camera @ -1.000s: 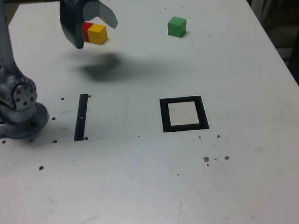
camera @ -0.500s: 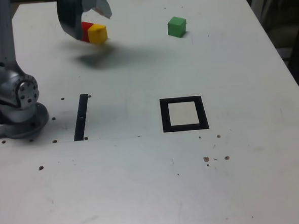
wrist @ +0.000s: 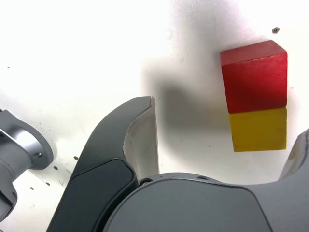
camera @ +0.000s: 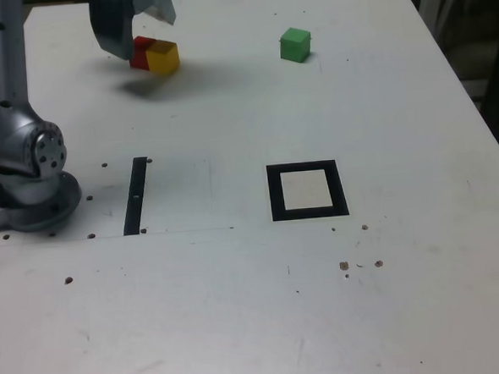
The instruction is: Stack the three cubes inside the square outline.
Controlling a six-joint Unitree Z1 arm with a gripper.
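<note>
Above the white table [camera: 240,306], the gripper [camera: 135,29] hangs spread wide beside the touching red cube [camera: 143,51] and yellow cube [camera: 164,57].

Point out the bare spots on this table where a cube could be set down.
Bare: between green cube and square outline; the near stretch below the outline; between black strip and outline. Crowded: far corner, where the open claw hangs over touching red cube and yellow cube.

Red cube [camera: 143,51] and yellow cube [camera: 164,57] lay touching side by side on the table, far side; green cube [camera: 295,44] stood well apart; the black-bordered square outline [camera: 307,190] lay nearer, unoccupied.
</note>
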